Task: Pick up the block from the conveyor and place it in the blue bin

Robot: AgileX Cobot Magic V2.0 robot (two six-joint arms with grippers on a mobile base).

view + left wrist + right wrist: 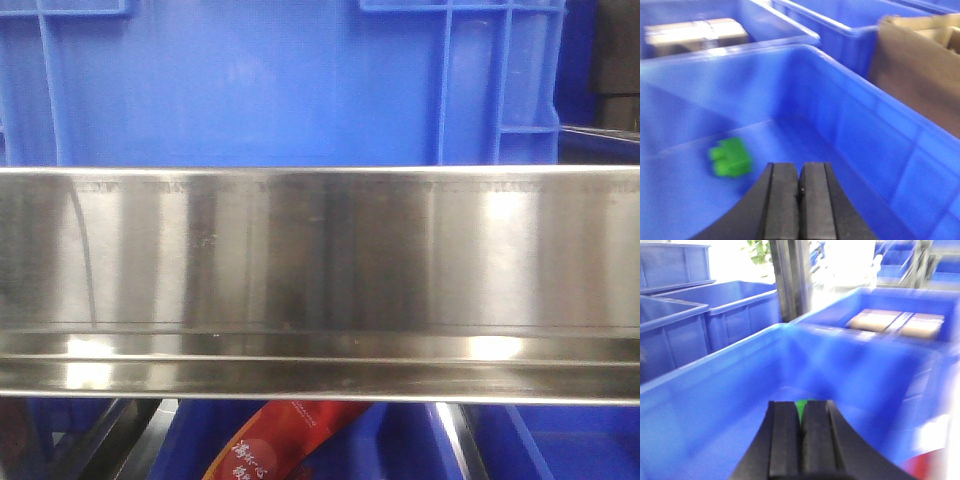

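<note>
A green block (730, 158) lies on the floor of a blue bin (875, 130), left of my left gripper (799, 167). That gripper hangs inside the bin, shut and empty. In the right wrist view my right gripper (801, 408) is also shut, over a blue bin (715, 390). A sliver of green block (801, 403) shows just past its tips, in the notch between them; the pads meet below it. The conveyor is out of view.
A wide steel rail (320, 270) fills the front view, with a blue crate (280, 80) behind and a red packet (285, 440) below. Neighbouring bins hold cardboard boxes (695, 32) (895, 322). Brown cardboard (915, 75) stands at right. A metal post (790, 275) rises behind.
</note>
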